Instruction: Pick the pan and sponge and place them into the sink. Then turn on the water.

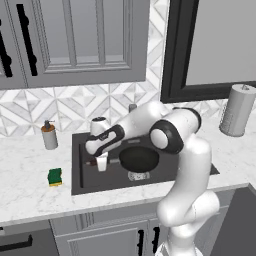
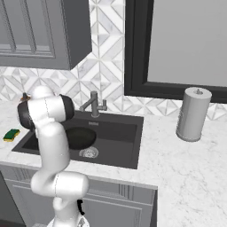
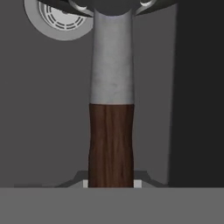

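Currently the sink (image 1: 80,170) is seen as a dark basin set into the white marble counter (image 1: 25,195), with its round metal drain (image 3: 61,19) on the floor of the basin. Behind it the grey faucet (image 2: 94,104) is mounted at the back rim, and no water is seen at its spout. A paper towel roll (image 2: 193,114) is stood upright on the counter well to the right of the sink. The pan (image 1: 139,157) is found inside the sink, its black bowl beside the drain and its handle (image 3: 111,144) stretched toward the basin's left side; the handle is grey metal near the bowl and reddish-brown wood further out. The gripper (image 1: 102,163) is lowered into the sink over the wooden end of the handle, and the handle is seen running between the two fingertips (image 3: 138,184), closed against it on either side. A soap dispenser (image 1: 49,135) is stood on the counter left of the sink. The sponge (image 1: 55,176) is left lying on the counter just beside the sink's left rim, outside the basin
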